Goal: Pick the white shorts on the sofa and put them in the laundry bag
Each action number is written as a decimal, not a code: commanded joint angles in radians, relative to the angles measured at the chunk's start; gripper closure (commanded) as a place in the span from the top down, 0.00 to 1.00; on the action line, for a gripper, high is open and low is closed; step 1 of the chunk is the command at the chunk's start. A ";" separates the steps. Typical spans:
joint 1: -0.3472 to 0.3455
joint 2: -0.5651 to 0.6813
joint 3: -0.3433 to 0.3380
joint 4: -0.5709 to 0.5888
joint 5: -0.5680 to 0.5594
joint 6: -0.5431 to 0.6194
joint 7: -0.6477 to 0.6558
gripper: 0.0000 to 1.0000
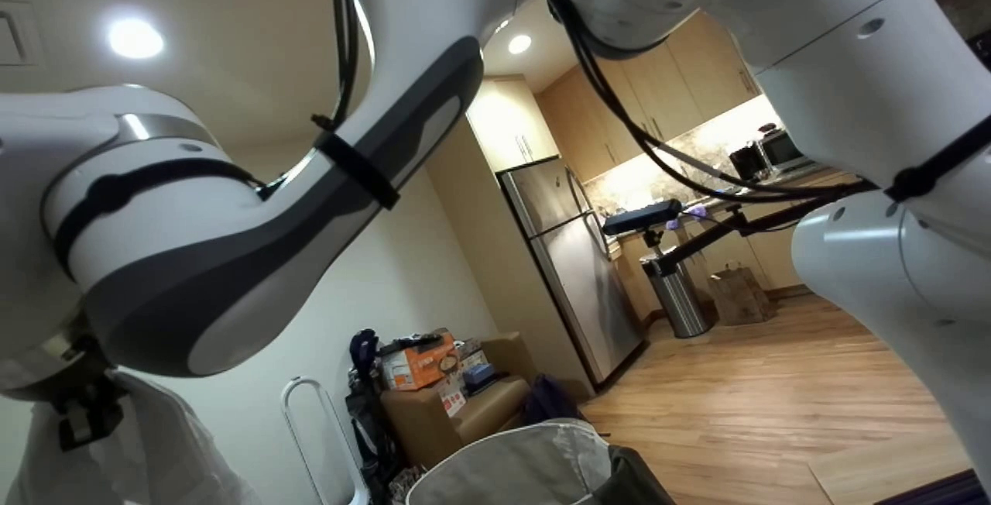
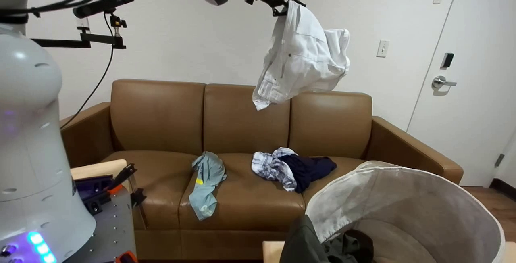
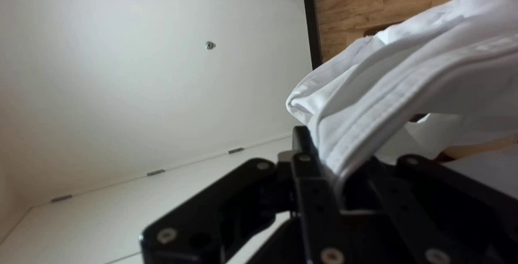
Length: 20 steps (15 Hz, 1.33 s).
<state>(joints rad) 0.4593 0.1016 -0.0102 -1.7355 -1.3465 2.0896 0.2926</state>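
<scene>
The white shorts (image 2: 302, 57) hang bunched in the air above the sofa (image 2: 242, 122), in front of its backrest and the wall. My gripper (image 2: 289, 8) is shut on their upper edge. In the wrist view the cloth of the white shorts (image 3: 384, 98) runs from between the fingers (image 3: 340, 154). An exterior view also shows the gripper (image 1: 89, 416) with the white shorts (image 1: 147, 451) below it. The laundry bag (image 2: 407, 190) stands wide open at the front right, lower than the shorts and apart from them. Its rim also shows in an exterior view (image 1: 511, 451).
On the sofa seat lie a grey-green garment (image 2: 207, 186), a plaid garment (image 2: 274, 170) and a navy garment (image 2: 308, 170). Dark cloth (image 2: 354, 245) lies inside the bag. A camera on a black bracket (image 2: 104, 5) is beside the robot base.
</scene>
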 commanded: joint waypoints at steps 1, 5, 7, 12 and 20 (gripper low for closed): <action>-0.102 -0.133 0.086 -0.082 -0.029 -0.173 0.019 0.02; -0.177 -0.308 0.123 -0.193 -0.043 -0.288 -0.081 0.02; -0.204 -0.364 0.139 -0.249 -0.111 -0.270 -0.057 0.02; -0.216 -0.353 0.150 -0.238 -0.066 -0.273 -0.055 0.08; -0.291 -0.513 0.069 -0.415 0.293 -0.365 -0.042 0.02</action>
<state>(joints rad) 0.2185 -0.2766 0.0909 -2.0291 -1.1595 1.7309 0.2555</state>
